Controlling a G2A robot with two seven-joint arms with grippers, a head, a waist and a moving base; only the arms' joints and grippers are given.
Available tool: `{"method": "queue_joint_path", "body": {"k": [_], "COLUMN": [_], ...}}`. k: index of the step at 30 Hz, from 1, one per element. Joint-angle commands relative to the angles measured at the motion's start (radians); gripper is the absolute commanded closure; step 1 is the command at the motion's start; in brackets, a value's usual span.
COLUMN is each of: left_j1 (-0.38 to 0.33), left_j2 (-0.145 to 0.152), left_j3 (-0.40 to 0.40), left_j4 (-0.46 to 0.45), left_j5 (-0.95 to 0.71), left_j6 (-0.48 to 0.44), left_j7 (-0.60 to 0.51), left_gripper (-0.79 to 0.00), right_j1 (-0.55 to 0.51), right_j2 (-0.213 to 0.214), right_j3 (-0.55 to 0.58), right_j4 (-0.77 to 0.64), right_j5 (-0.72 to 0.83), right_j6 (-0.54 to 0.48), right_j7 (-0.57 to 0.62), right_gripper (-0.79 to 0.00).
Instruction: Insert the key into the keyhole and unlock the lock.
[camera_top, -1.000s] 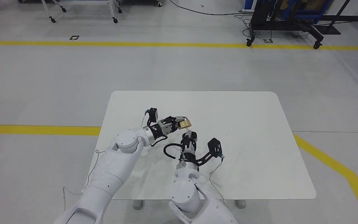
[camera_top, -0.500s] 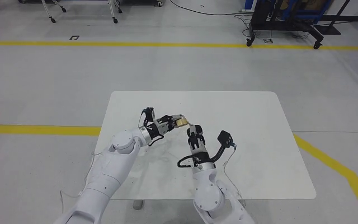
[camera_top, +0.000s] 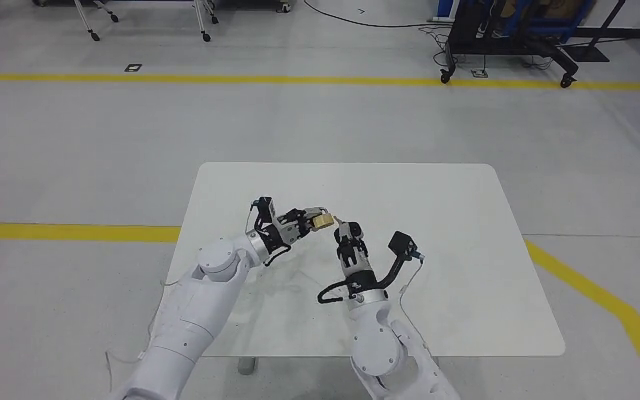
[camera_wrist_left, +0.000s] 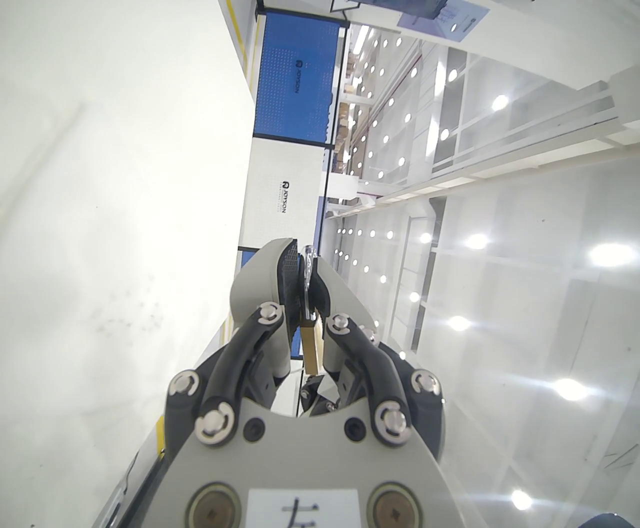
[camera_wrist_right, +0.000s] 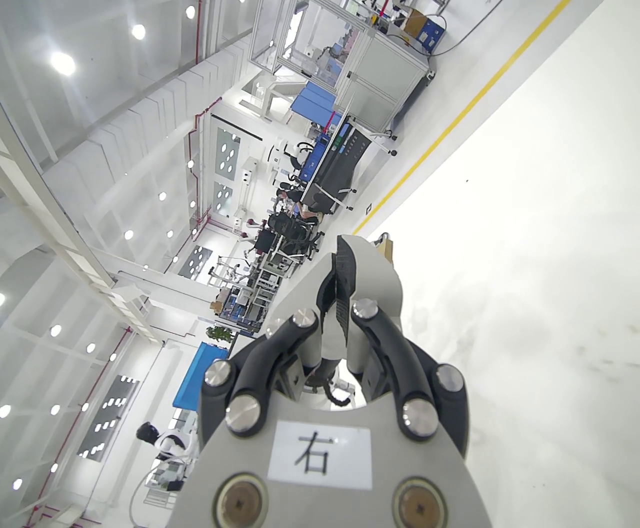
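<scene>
The alignment step was judged to be in hand, with insertion not yet confirmed. The brass padlock (camera_top: 322, 219) was held clear of the white table (camera_top: 450, 200) by the left gripper (camera_wrist_left: 303, 280), a little left of the table's middle. The right gripper (camera_top: 345, 234) was set just beside it on the near right side, with its tips pointed at the lock body.

The left fingers were closed hard on the padlock. A silvery metal part (most likely the shackle) was pinched between the pads, and the brass body was seen lower down in the gap between the fingers. The right fingers were pressed almost pad to pad. The key lay between them, but the keyhole could not be made out.

The next move was judged to call for a short, fine advance of the right gripper along the keyhole's axis, with the blade turned to match the slot. The left grip would have to be kept firm against the push and against the twist that follows.

The padlock was seen as a small, blocky piece of yellow brass with a bright metal part, and was judged to be hard and smooth enough to slip under a sideways load.
</scene>
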Motion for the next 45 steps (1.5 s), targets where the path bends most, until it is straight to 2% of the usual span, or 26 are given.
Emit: {"method": "queue_joint_path", "body": {"k": [1,6,10,19,31,45], "left_j1": [0.02,0.066,0.089,0.099,0.106,0.106], "left_j2": [0.004,0.014,0.02,0.025,0.028,0.031], "left_j3": [-0.011,-0.027,-0.035,-0.051,-0.051,-0.05], "left_j4": [-0.039,-0.13,-0.165,-0.163,-0.179,-0.175], "left_j5": [-0.002,0.037,0.048,0.038,0.035,0.016], "left_j6": [0.016,0.073,0.098,0.104,0.104,0.095], "left_j7": [0.014,0.061,0.068,0.075,0.062,0.048], "left_gripper": [0.0,0.0,0.0,0.0,0.0,0.0], "right_j1": [0.009,0.032,0.049,0.059,0.078,0.089], "right_j2": [-0.002,-0.008,-0.013,-0.021,-0.034,-0.043], "right_j3": [-0.004,-0.013,-0.032,-0.061,-0.094,-0.102], "right_j4": [0.038,0.113,0.168,0.224,0.287,0.331], "right_j5": [-0.035,-0.069,-0.122,-0.216,-0.341,-0.401], "right_j6": [-0.023,-0.066,-0.085,-0.102,-0.032,-0.002], "right_j7": [-0.042,-0.118,-0.163,-0.228,-0.286,-0.257], "right_gripper": [0.0,0.0,0.0,0.0,0.0,0.0]}}
